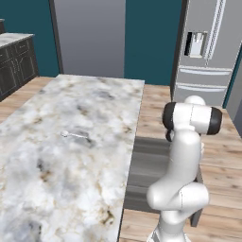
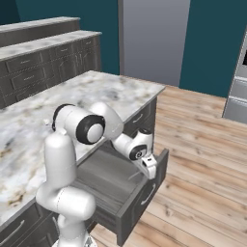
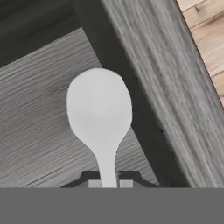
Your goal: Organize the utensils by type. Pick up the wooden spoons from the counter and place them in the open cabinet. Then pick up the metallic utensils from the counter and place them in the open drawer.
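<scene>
1. We see a silver metal spoon [image 3: 99, 113] pinched by its slim handle between the fingertips of the gripper [image 3: 108, 183], its rounded bowl pointing away from the hand.
2. We read the jaws as closed tight on that handle; in the right base view the gripper [image 2: 149, 166] hangs inside the drawer's span, close to its front panel.
3. Directly under the gripper lies the grey wood-grain floor of the open drawer [image 2: 137, 202]; the spoon's bowl hangs over that floor, just beside the dark inner wall.
4. Whether the spoon touches the drawer floor we cannot tell.
5. Well away from the gripper, up on the marble counter [image 1: 56, 189], a second thin metallic utensil [image 1: 75, 135] lies flat.
6. Beyond the drawer front, wooden floor [image 2: 202, 159] stretches away from the gripper.
</scene>
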